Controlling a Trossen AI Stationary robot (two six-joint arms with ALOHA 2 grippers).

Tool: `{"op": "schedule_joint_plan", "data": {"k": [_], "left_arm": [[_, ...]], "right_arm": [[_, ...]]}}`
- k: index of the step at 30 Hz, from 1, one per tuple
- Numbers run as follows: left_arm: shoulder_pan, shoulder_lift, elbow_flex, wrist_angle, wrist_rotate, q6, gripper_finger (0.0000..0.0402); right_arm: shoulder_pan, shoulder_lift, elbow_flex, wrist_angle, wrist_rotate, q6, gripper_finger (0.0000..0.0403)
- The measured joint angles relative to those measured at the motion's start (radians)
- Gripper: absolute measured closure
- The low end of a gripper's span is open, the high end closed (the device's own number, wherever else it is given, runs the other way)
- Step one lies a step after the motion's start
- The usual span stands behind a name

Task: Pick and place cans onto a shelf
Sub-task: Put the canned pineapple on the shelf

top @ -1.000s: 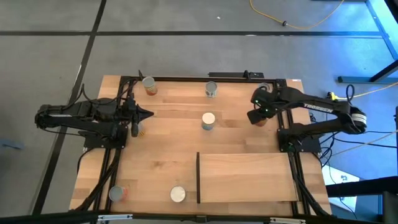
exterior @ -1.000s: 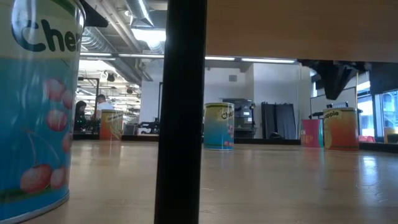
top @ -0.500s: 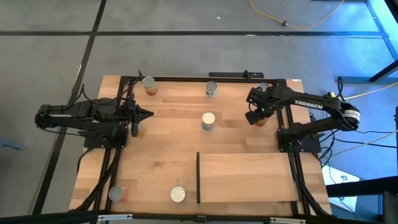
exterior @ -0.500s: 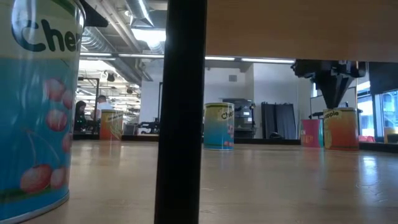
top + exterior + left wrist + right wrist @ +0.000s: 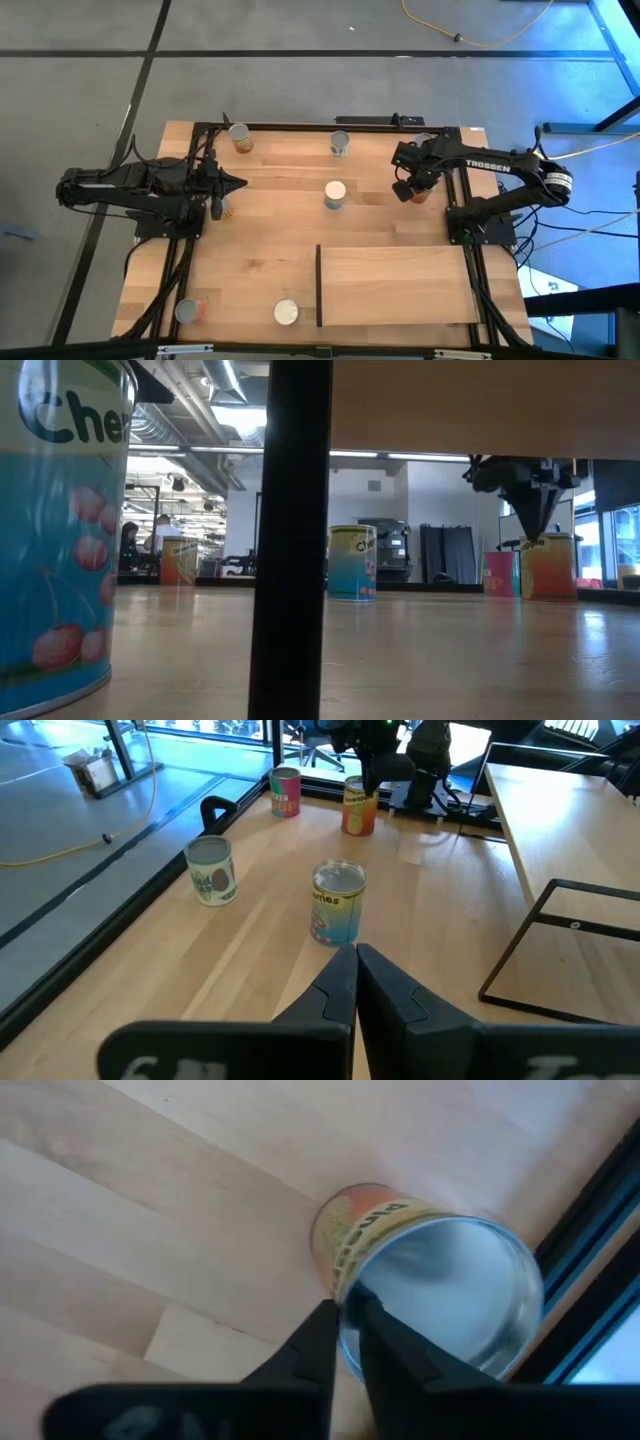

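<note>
An orange-labelled can [image 5: 420,194] with a silver top [image 5: 450,1295] stands upright on the tabletop near its right edge. My right gripper [image 5: 404,188] is shut and points down, with its tips [image 5: 345,1318] over the can's top rim; the low view shows it [image 5: 533,536] just above the can [image 5: 548,567]. My left gripper [image 5: 236,183] is shut and empty at the table's left, its tips [image 5: 355,955] facing a blue cherry can [image 5: 338,903]. The shelf [image 5: 400,286], with its black strip [image 5: 318,285], lies at the near right. My right gripper's shut fingertips [image 5: 330,1320] stand at the rim of the orange can's top [image 5: 352,1295], coming from above and pointing down. I cannot tell whether they touch it. The can stands upright on the table.
Other cans stand at the far edge [image 5: 239,137] [image 5: 340,144] [image 5: 424,141], in the middle [image 5: 334,193], beside my left gripper [image 5: 226,209] and at the near edge [image 5: 187,310] [image 5: 286,313]. The table's black frame [image 5: 300,127] runs along the far edge.
My right gripper has come down toward the orange can and shifted a little toward the table's left, and it now points more steeply down.
</note>
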Motion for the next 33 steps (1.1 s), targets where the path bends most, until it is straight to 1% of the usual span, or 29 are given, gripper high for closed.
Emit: {"op": "schedule_joint_plan", "data": {"k": [1, 3, 8, 15, 18, 23, 29, 33], "left_arm": [[0.000, 0.000, 0.000, 0.000, 0.000, 0.000, 0.0401], [0.000, 0.000, 0.000, 0.000, 0.000, 0.000, 0.0401], [0.000, 0.000, 0.000, 0.002, 0.000, 0.000, 0.0401], [0.000, 0.000, 0.000, 0.015, 0.000, 0.000, 0.0401], [0.000, 0.000, 0.000, 0.015, 0.000, 0.000, 0.0401], [0.000, 0.000, 0.000, 0.015, 0.003, 0.009, 0.0401], [0.000, 0.000, 0.000, 0.015, 0.098, 0.034, 0.0401], [0.000, 0.000, 0.000, 0.015, 0.118, 0.035, 0.0401]], "right_arm": [[0.000, 0.000, -0.002, 0.004, -0.003, -0.001, 0.0383], [-0.001, 0.000, -0.002, 0.005, -0.005, -0.003, 0.0394], [-0.001, 0.005, 0.008, -0.006, 0.008, -0.005, 0.0398], [-0.002, 0.009, 0.085, -0.039, 0.036, -0.044, 0.0401], [0.006, 0.010, 0.121, -0.083, 0.036, -0.065, 0.0401], [0.043, 0.009, 0.222, -0.164, 0.035, -0.118, 0.0402], [0.121, 0.008, 0.387, -0.301, 0.023, -0.162, 0.0402], [0.188, 0.006, 0.501, -0.376, 0.012, -0.160, 0.0403]]}}
